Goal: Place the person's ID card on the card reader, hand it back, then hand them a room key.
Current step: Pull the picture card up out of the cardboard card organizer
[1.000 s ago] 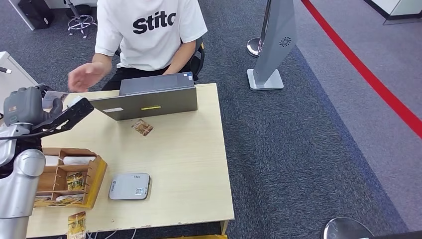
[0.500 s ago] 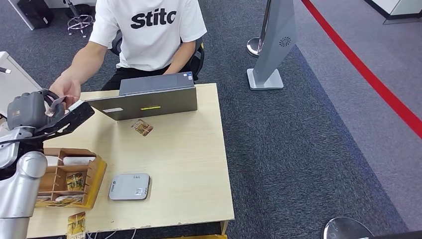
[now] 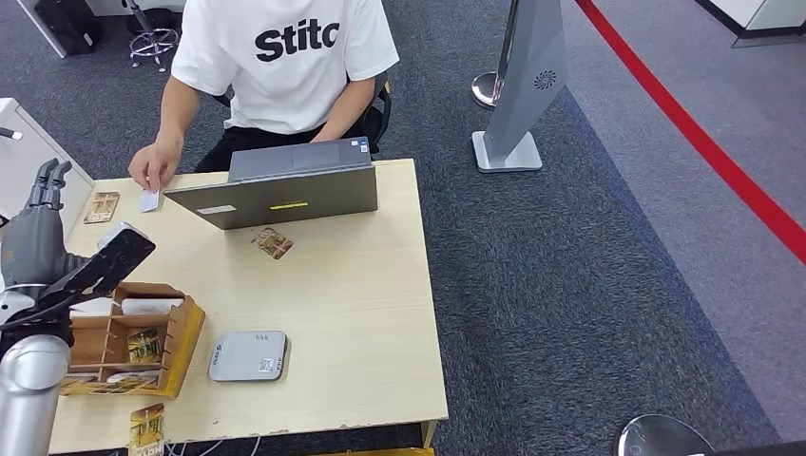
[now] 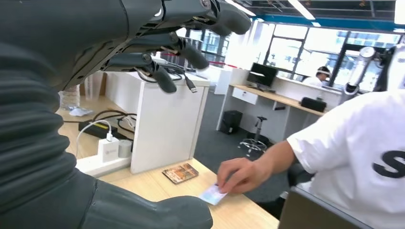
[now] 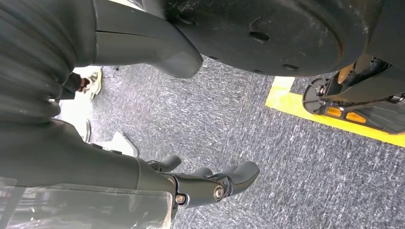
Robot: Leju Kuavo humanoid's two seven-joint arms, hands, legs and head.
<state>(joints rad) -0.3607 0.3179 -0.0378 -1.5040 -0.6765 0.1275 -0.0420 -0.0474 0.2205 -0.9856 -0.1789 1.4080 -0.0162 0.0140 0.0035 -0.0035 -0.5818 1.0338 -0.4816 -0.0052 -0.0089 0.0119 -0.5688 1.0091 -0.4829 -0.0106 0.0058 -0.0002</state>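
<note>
Head view: my left hand [image 3: 38, 223] hangs over the counter's [image 3: 361, 313] left edge, fingers straight and apart, nothing in it. The person's hand [image 3: 152, 173] pins a pale ID card [image 3: 148, 200] flat on the counter's far left corner, just beside a brown patterned card [image 3: 101, 206]. The ID card sits ahead of my left hand and a bit to its right, near; its long axis looks to run roughly toward the person, but it's small, so not sure. The card reader [image 3: 248, 356] lies nearer me, to the right of the wooden organizer [image 3: 181, 337], well apart from the ID card. The laptop [image 3: 285, 190] stands between the person and mid-counter, w/ another patterned card [image 3: 274, 243] in front of it.

Left wrist view: my fingers [image 4: 186, 47] are spread wide, the thumb [image 4: 157, 214] apart from them, holding nothing. Beyond them the person's hand rests fingertips on the ID card [image 4: 213, 194], the brown card [image 4: 180, 172] beside it.

Right wrist view: my right hand [image 5: 210, 183] hangs by my side over grey carpet, fingers loosely curved and apart, nothing held.

Judgement: the left hand is far the nearer, so the room key is its job; the person has the ID card back, so draw back, fetch a room key, then hand it to them.
</note>
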